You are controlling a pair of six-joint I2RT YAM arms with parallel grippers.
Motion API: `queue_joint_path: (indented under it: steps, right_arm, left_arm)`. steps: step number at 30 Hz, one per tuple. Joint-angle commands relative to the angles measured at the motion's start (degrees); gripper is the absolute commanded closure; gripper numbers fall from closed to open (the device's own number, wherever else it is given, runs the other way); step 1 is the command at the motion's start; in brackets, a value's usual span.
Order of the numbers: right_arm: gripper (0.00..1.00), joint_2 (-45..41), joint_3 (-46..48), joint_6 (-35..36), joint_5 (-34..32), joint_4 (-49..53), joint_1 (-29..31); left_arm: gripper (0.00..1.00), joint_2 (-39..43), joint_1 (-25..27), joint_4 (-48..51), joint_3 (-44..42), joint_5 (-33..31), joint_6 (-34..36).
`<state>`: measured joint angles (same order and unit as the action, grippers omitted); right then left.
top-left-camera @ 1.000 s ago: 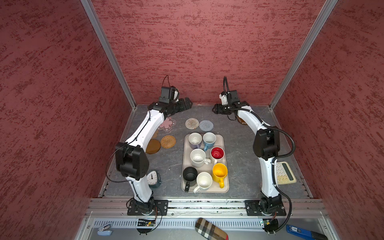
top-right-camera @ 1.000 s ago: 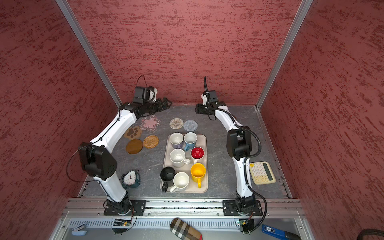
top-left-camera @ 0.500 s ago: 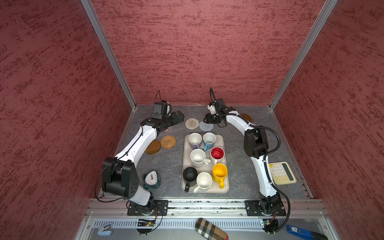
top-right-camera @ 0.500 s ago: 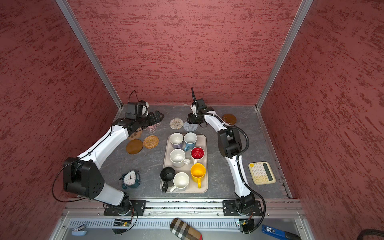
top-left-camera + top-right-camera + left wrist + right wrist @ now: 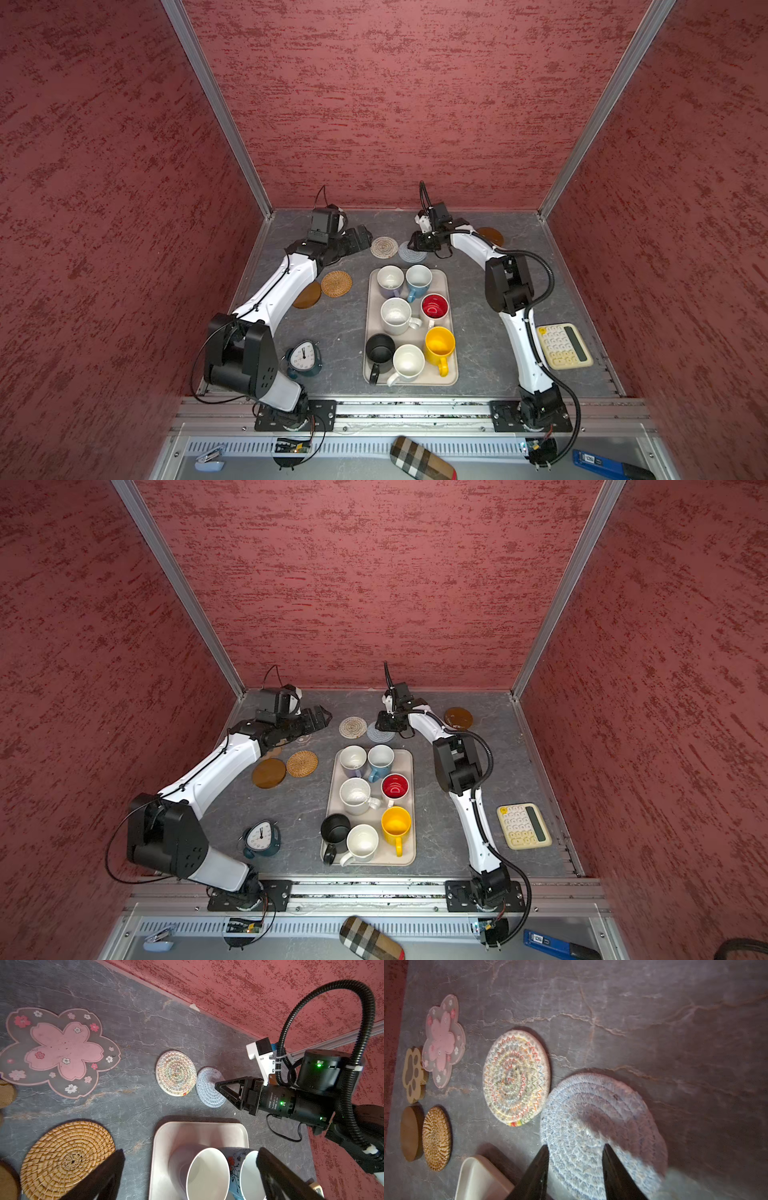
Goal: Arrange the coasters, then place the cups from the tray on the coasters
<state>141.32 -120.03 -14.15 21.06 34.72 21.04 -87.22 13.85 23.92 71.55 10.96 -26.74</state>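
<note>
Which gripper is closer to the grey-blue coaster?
Right. The right gripper is over the grey-blue coaster; the left gripper is on the far side of the whitish coaster, apart from it.

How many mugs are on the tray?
7, all on the beige tray: lavender-grey mug and light blue mug farthest, white mug and red-lined mug mid-tray, black mug, second white mug and yellow mug nearest. None seems hidden.

The dark grey stone-look table (image 5: 340, 328) bears 7 coasters (image 5: 336, 284), a beige tray (image 5: 441, 279), a clock (image 5: 304, 358) and a calculator (image 5: 565, 346).
</note>
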Motion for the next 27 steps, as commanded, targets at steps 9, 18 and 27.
queue_joint_path:
  steps: [9,18,27]
  right_arm:
    - [0.64,2.2,0.4,2.0,-12.8,0.6,-0.2]
    - [0.66,2.8,0.3,4.2,-16.7,2.7,-2.2]
    - [0.67,2.3,0.7,6.4,-19.3,4.4,-6.3]
  left_arm:
    - [0.0,-0.2,0.2,-1.9,-1.6,-1.5,-0.7]
    - [0.0,-0.9,0.9,-2.4,-2.2,-2.6,-1.2]
    - [0.0,-3.0,1.5,-3.3,-1.9,-3.4,-1.5]
